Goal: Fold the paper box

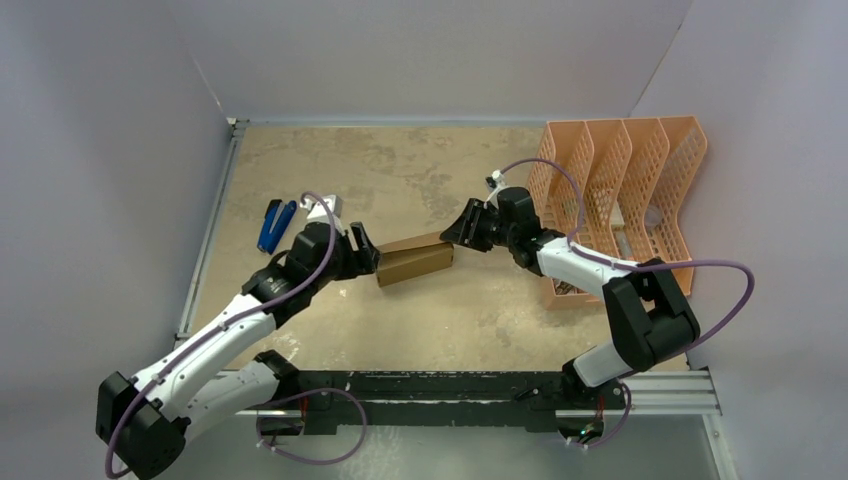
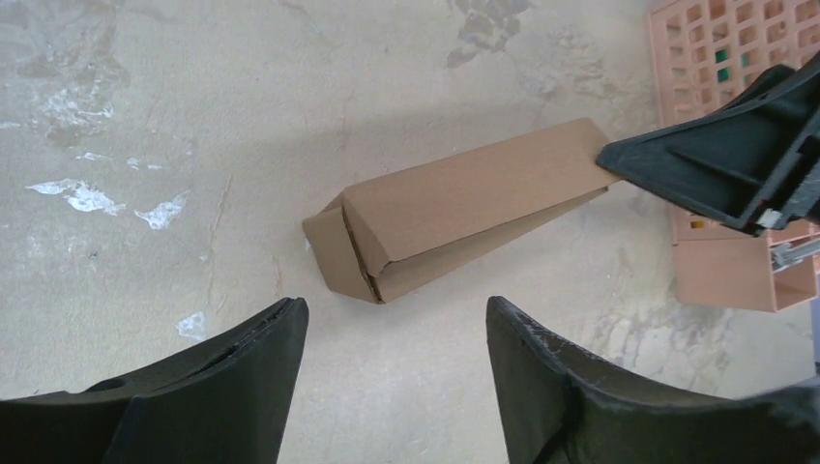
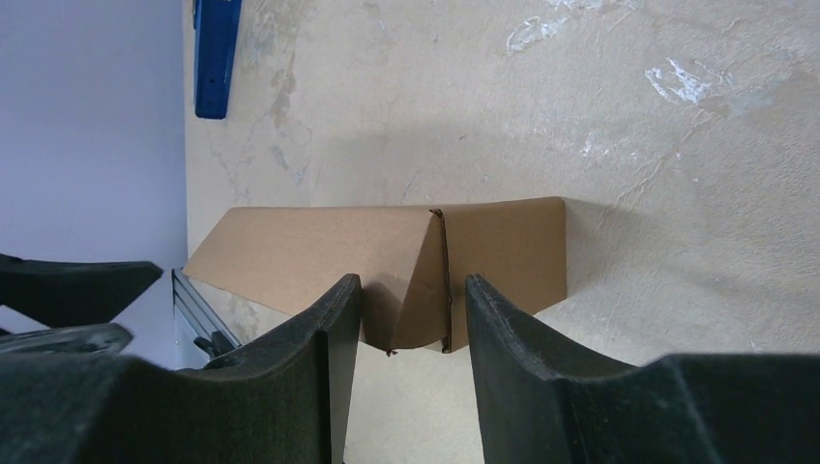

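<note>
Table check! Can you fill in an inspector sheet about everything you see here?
Surface: table, beige, blotchy, with white scuffs.
Job's things: box, brown cardboard, partly folded, lying mid-table.
Clutter: orange organizer far right; blue tool far left.
Grippers: left gripper open, just short of the box; right gripper astride the box's other end, grip unclear.
Cables: purple cables, in loose loops.
Surroundings: plain grey walls; black rail at the near edge.

Orange organizer [image 1: 665, 160] crowds right edge; blue tool [image 1: 272, 226] far left (near wall); open table [image 1: 400, 160] behind paper box [image 1: 415, 262].
</note>
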